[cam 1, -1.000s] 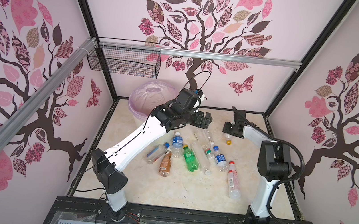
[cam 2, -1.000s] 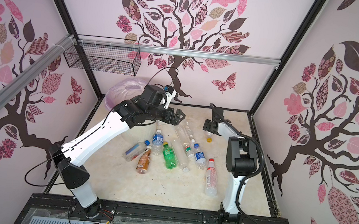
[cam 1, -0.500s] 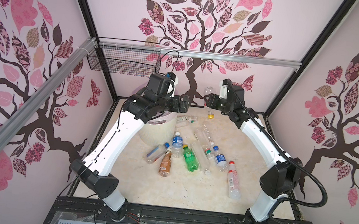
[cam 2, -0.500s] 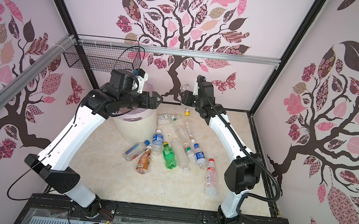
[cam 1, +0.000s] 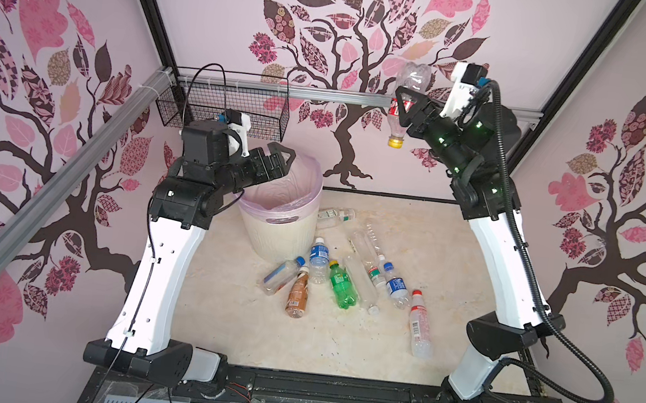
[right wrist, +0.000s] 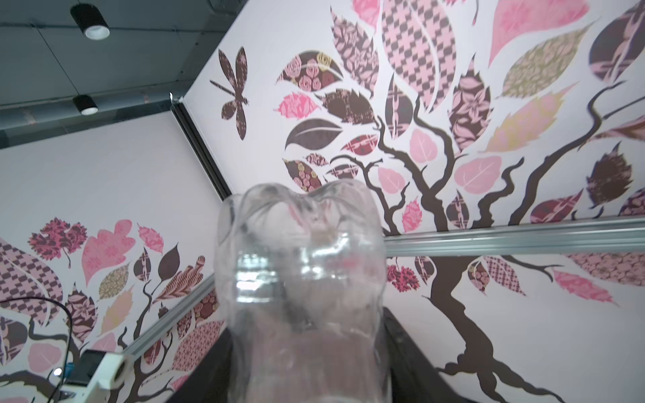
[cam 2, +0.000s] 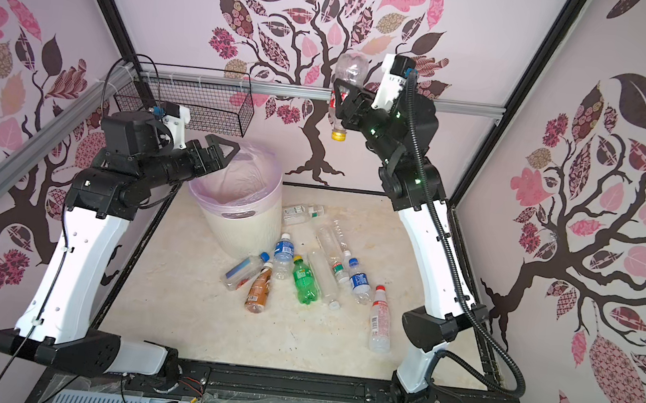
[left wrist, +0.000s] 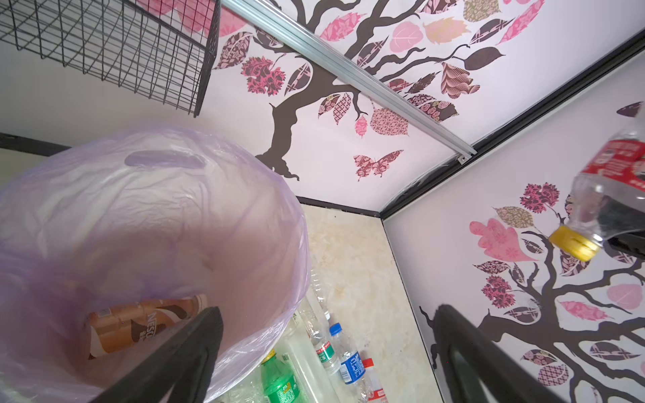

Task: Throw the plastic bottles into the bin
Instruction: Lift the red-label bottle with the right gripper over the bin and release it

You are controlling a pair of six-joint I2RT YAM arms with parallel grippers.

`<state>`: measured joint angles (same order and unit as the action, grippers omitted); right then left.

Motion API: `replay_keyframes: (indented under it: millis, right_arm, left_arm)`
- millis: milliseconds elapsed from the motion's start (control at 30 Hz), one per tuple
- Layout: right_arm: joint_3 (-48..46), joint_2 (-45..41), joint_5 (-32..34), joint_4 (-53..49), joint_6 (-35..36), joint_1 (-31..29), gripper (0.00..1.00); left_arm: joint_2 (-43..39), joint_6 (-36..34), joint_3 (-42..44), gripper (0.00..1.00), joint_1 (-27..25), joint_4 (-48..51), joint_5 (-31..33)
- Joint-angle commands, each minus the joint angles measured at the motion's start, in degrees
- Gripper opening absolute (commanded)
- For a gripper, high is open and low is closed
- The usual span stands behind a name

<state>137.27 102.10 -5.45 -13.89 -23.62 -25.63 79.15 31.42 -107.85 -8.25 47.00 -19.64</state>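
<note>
A clear bottle (cam 1: 412, 78) with a red label and a yellow cap hangs upside down, raised high and well apart from the bin (cam 1: 279, 239), pinched around its middle by the right fingers (cam 1: 404, 97). The bin, lined with a lilac bag, stands at the back left of the desk (cam 1: 295, 345) with a brown-wrapped bottle (left wrist: 139, 328) lying inside, and the left fingers (cam 1: 279, 158) hover spread wide over its rim, holding nothing. The other bottles (cam 1: 340, 286) lie scattered on the desk beside the bin.
</note>
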Motion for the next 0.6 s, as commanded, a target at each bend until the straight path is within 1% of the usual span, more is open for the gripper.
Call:
replay_keyframes:
  millis: [0,100,200,267,300,400,467,500,567]
  right_arm:
    - [-0.2,-2.9,5.8,5.7,1.1,0.1,0.48]
    - [0.4,-1.8,5.4,7.8,-1.1,0.1,0.48]
    - [3.7,3.0,1.4,5.6,-6.3,-0.1,0.47]
    - [5.0,7.7,-1.7,3.7,-9.4,-1.3,0.47]
    - [5.4,9.6,-2.3,2.8,-9.2,-2.6,0.48]
    - [7.2,16.2,-1.9,-1.0,-5.2,-8.5,0.54]
    - [8.9,19.9,-3.4,-2.4,-4.4,-11.7,0.58]
    - [10.1,21.4,-4.0,-3.1,-4.3,-12.6,0.58]
    - [13.2,24.4,-5.4,-4.5,-4.3,-13.8,0.63]
  left_arm:
    - [-1.6,2.6,1.5,0.98,1.1,-2.9,-2.9]
    - [-2.4,3.1,2.0,0.98,1.8,-3.2,-2.9]
    - [-2.9,3.1,2.7,0.98,2.1,-3.2,-3.0]
    - [-3.6,3.0,3.7,0.98,2.7,-3.3,-3.0]
    - [-3.9,3.1,4.2,0.98,3.1,-3.4,-3.0]
    - [-4.9,3.2,6.2,0.98,4.3,-3.7,-3.0]
    - [-5.7,3.1,7.6,0.98,5.0,-3.7,-2.7]
    - [-5.9,3.0,8.1,0.98,5.0,-3.8,-2.5]
    - [-6.5,2.6,8.9,0.98,5.1,-3.5,-1.8]
